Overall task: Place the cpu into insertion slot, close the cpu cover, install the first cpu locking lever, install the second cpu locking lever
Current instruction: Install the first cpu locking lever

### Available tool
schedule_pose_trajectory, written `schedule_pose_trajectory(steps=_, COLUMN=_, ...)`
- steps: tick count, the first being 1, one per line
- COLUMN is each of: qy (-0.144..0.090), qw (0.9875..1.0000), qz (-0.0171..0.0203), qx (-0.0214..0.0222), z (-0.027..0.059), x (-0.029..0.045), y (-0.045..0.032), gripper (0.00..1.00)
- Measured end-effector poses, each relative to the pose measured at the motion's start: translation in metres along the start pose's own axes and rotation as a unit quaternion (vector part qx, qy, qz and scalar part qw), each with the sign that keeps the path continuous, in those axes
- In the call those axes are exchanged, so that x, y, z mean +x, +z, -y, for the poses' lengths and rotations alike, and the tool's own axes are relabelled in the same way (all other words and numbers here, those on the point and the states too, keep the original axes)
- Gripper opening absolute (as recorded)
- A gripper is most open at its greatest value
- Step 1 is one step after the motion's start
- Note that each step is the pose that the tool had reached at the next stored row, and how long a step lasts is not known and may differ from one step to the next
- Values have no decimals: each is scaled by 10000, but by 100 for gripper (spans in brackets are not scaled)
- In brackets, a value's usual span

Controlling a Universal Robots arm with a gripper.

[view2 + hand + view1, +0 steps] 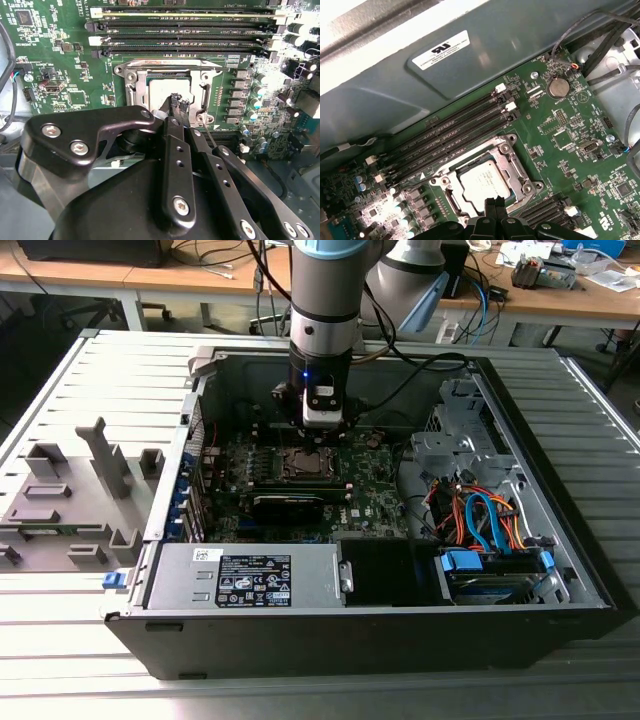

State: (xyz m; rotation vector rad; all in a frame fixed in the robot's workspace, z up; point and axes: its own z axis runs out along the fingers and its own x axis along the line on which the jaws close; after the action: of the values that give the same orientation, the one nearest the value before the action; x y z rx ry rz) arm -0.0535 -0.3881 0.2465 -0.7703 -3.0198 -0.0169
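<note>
Claw [177, 101] of mine is clenched, tips pressed together with nothing clearly between them, poised over one edge of the dull silver square cover frame [519, 170]. That frame lies flat around the silvery-grey square chip [482, 181], seated in the dark metal-rimmed socket [506, 146] directly beneath my tips.

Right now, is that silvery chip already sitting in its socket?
Yes, the cpu lies flat inside the insertion slot, with the metal rim around it.

You see the silvery cpu [482, 181] seated flat in the insertion slot [305, 463], the dull-silver cpu cover [516, 170] lying down around it
</note>
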Motion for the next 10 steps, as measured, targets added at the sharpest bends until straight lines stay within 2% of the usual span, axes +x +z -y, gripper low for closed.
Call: schedule_pose_trajectory(steps=10, qy=-91, qw=10000, qz=0, qx=2, z=0, x=0, y=0, gripper=11)
